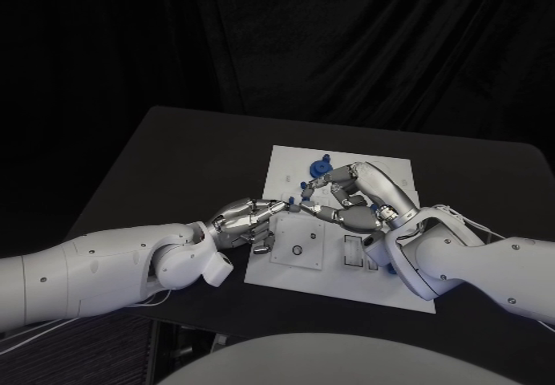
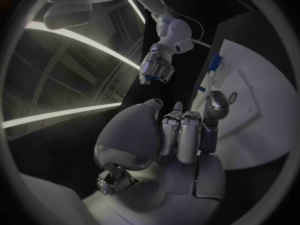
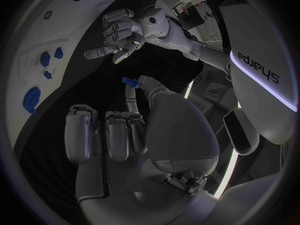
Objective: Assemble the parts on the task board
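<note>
Task board [image 1: 387,164], white, at centre of black worktop [image 1: 173,144]. Right robot hand [image 1: 353,196] over board's middle, small blue part [image 3: 129,80] pinched between thumb and finger, other fingers curled. Left robot hand [image 1: 249,223] at board's 9 o'clock edge, fingers curled in, one extended, holding nothing. More blue parts [image 1: 321,167] on board toward 12 o'clock.
</note>
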Robot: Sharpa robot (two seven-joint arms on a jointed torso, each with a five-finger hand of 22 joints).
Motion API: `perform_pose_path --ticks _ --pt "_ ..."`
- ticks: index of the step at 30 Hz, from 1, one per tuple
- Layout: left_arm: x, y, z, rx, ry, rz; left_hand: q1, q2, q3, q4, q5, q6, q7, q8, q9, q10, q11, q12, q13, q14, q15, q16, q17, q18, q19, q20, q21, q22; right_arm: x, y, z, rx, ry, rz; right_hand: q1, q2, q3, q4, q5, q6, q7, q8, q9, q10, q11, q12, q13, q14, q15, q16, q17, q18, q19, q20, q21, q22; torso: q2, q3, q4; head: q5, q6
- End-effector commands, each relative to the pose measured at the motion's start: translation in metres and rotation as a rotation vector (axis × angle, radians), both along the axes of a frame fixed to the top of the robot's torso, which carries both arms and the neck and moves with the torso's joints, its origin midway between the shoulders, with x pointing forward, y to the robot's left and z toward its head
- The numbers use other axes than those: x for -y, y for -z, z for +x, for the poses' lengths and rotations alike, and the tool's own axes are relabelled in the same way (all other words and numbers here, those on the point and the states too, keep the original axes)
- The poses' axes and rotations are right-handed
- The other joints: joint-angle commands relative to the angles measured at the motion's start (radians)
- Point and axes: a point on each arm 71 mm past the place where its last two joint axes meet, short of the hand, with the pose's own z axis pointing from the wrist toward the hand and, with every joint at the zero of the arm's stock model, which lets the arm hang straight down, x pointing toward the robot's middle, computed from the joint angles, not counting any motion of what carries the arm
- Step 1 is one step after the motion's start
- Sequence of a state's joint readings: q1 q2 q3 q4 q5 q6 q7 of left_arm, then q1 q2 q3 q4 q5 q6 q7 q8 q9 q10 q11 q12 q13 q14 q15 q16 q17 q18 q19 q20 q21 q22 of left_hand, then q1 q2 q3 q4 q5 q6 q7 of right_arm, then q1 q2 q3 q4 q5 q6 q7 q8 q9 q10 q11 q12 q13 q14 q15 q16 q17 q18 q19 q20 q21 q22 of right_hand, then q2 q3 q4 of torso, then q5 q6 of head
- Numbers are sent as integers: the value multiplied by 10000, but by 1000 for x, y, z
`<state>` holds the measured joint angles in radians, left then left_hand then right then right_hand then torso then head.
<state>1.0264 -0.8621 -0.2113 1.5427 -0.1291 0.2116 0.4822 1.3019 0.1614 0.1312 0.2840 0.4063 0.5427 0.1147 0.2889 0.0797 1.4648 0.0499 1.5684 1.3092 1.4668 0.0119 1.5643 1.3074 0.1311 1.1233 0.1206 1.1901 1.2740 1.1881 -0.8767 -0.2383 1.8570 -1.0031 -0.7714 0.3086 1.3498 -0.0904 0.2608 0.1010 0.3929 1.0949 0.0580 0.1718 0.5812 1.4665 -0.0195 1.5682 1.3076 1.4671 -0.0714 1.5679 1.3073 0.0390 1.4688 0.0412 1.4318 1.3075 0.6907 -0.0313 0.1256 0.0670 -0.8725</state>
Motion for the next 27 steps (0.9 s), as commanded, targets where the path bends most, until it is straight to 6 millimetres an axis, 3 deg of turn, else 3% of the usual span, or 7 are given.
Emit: perform_pose_path --ticks 1,12,15,16,19,21,27 --pt "7 -5 -6 -472 580 -1236 227 -90 58 -199 516 128 -66 -217 -52 1060 -127 24 2616 1040 -135 65 2634 -182 357 -72 330 275 -2 -2 -3 -127 -425 435 118 -5 12 46 -8 189 -195 46 114 1043 -88 26 2632 1037 -69 29 2635 -55 236 -58 66 2194 1 -1 13 -24 -2" --pt "15 -10 -15 -661 1259 -1978 720 -513 946 -1472 625 -389 -303 -979 -182 1060 -323 24 2616 1040 -313 65 2634 -246 621 -245 616 569 -4 -1 -4 -357 -755 558 228 1 31 89 -15 171 -185 48 154 1043 -78 26 2632 1037 -58 29 2635 -58 232 -52 72 2197 5 -11 25 55 -2" --pt "17 -11 -16 -687 1378 -2095 914 -816 2108 -2573 729 -550 -772 -1252 -186 1060 -462 24 2616 1040 -451 65 2634 -255 650 -384 689 671 -4 -1 -5 -449 -779 569 228 1 31 89 -15 171 -185 48 154 1043 -78 26 2632 1037 -58 29 2635 -58 232 -52 72 2197 3 -16 33 65 -2" --pt "17 -11 -16 -694 1406 -2119 366 -921 2829 -2828 710 -516 -769 -1345 -164 1060 -508 24 2616 1040 -476 65 2634 -296 643 -381 736 740 -4 -1 -4 -494 -784 580 236 3 32 96 -16 168 -182 47 158 1043 -76 26 2632 1037 -57 29 2635 -58 232 -51 72 2197 6 -17 26 83 -2" --pt "19 -11 -17 -727 1530 -2209 17 -1077 3408 -3277 548 -470 -1054 -1427 -147 1060 -502 24 2616 1040 -503 65 2634 -269 662 -440 785 810 -4 0 -4 -670 -791 648 245 4 32 102 -17 163 -180 46 162 1043 -74 26 2632 1037 -56 29 2635 -56 225 -50 62 2194 6 -23 15 137 -2" --pt "21 -11 -18 -764 1654 -2290 -192 -1127 3670 -3571 43 -251 -1241 -1416 -104 1060 -514 24 2616 1040 -515 65 2634 -276 694 -452 826 865 -4 1 -4 -769 -809 675 245 4 32 102 -17 163 -180 46 162 1043 -74 26 2632 1037 -56 29 2635 -56 225 -50 62 2194 8 -24 17 148 -2" --pt "25 -12 -20 -851 1963 -2505 -385 -1149 3661 -3746 -625 298 -1361 -1296 -12 1060 -521 24 2616 1040 -509 65 2634 -313 837 -455 924 964 -5 2 -5 -970 -892 675 256 7 32 122 -20 150 -172 42 169 1043 -68 26 2632 1037 -52 29 2635 -55 221 -48 59 2193 13 -22 30 139 -2"
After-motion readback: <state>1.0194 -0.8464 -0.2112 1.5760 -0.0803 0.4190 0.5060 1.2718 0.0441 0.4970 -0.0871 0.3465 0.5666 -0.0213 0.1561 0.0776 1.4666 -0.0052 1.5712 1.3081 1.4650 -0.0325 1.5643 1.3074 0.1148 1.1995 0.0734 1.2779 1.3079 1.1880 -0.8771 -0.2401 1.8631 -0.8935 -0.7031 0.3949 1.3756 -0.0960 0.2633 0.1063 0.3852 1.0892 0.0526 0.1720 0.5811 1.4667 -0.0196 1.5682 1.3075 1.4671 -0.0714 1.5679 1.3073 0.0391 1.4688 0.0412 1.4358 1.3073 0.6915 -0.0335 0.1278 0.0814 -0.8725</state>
